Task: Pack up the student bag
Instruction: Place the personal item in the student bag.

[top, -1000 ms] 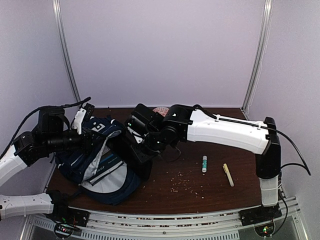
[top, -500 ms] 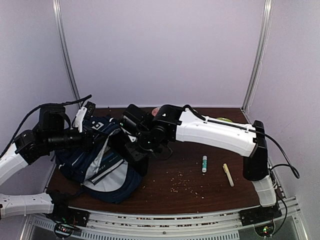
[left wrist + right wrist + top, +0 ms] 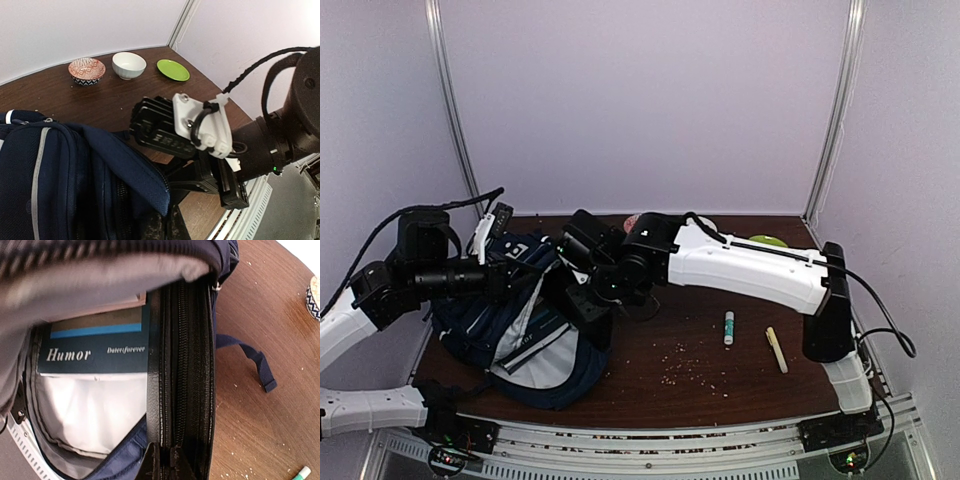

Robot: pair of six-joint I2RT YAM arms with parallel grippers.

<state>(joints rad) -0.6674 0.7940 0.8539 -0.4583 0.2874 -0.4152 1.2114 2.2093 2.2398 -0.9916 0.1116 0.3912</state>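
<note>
The student bag (image 3: pixel 535 340), navy with a white stripe, lies at the table's left. My left gripper (image 3: pixel 510 275) is shut on the navy edge of its opening (image 3: pixel 150 185) and holds the flap up; its tips (image 3: pixel 167 225) barely show under the fabric. My right gripper (image 3: pixel 590 290) reaches across from the right, shut on a flat black zippered case (image 3: pixel 182 365). The case stands on edge at the mouth of the bag (image 3: pixel 125 455), partly inside. Inside, against the grey lining (image 3: pixel 100 285), lies a dark book (image 3: pixel 95 352) with "Humor" on its cover.
A glue stick (image 3: pixel 728 327) and a yellow pen-like stick (image 3: pixel 776 350) lie right of centre among scattered crumbs. At the back stand a patterned red bowl (image 3: pixel 86 70), a white bowl (image 3: pixel 129 65) and a green plate (image 3: pixel 173 70). A bag strap (image 3: pixel 252 360) trails on the wood.
My right arm has swung left with the black case, bringing it further into the bag's opening. The left gripper has kept its hold and hardly moved.
</note>
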